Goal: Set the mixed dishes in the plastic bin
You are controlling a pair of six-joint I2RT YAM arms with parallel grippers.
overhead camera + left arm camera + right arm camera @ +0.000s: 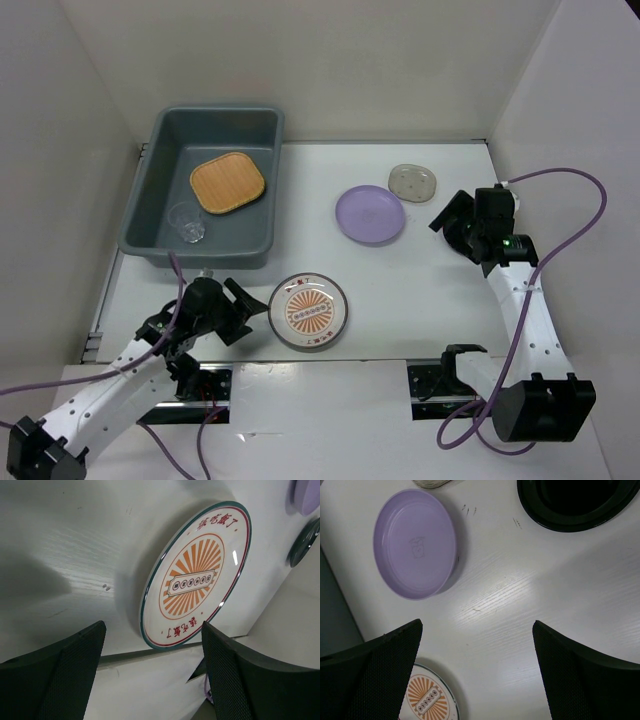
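Note:
The grey-blue plastic bin stands at the back left and holds the tan woven plate and the clear glass cup. The orange-and-white plate lies near the front, just right of my open, empty left gripper; in the left wrist view the plate lies beyond the gripper. The lavender plate and the translucent dish lie at centre right. My right gripper is open and empty above the table, between the lavender plate and the black dish.
White walls enclose the table on three sides. The table's front edge runs just on the near side of the left fingers. The bin's dark wall shows at the left of the right wrist view. The black dish is mostly hidden under the right gripper in the top view.

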